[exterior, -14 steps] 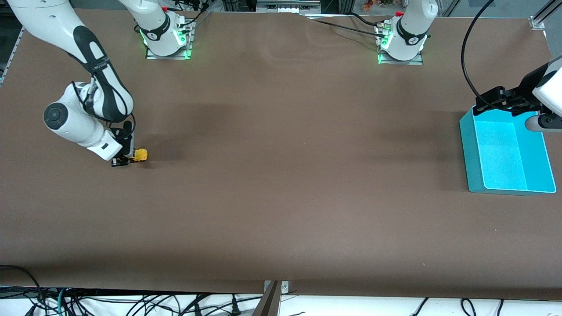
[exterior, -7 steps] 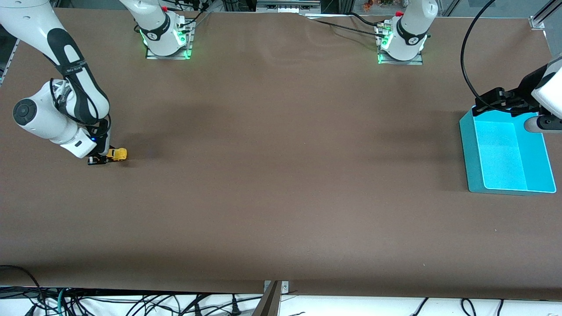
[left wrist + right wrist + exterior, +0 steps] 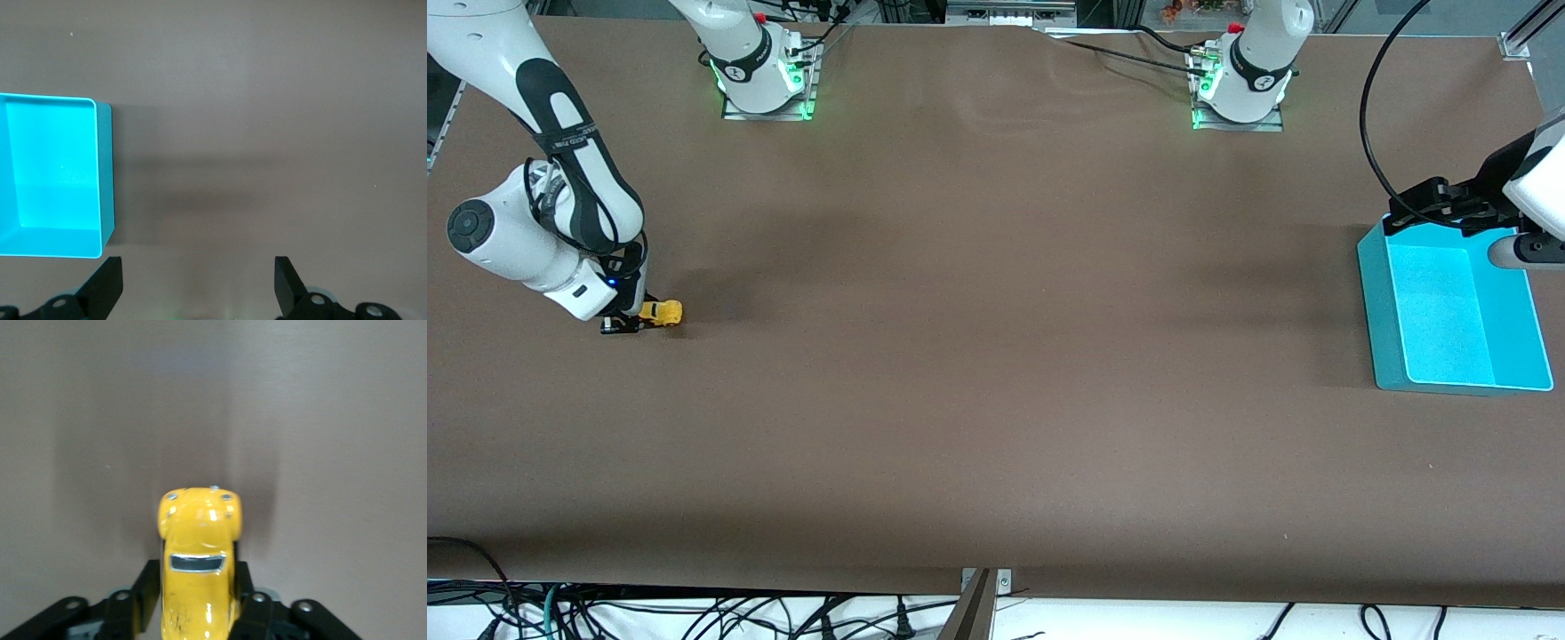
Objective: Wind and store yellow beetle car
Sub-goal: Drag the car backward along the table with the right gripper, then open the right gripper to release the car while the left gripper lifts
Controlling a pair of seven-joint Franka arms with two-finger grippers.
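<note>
The brown surface (image 3: 996,356) fills the front view, with both arm bases along its upper edge; at the left arm's end sits a turquoise bin (image 3: 1449,311), an open rectangular tray with a pale inner floor, seen again in the left wrist view (image 3: 57,177) with nothing visible inside it. The left gripper (image 3: 1440,203) hangs over the bin's edge farthest from the front camera; its fingers (image 3: 107,283) stand wide apart with only bare surface between them, holding nothing; that arm waits. The right arm bends down at its own end of the surface, and the right gripper (image 3: 624,318) is low at the surface, about the tail of the yellow beetle car (image 3: 662,312); in the right wrist view the car (image 3: 198,563) sits lengthwise between the two black fingers (image 3: 148,583), its rounded nose pointing away from the wrist, its dark window showing; the fingers lie close along both flanks, but whether they press the car or stand just off it I cannot tell. The car rests on the surface, well apart from the bin.
</note>
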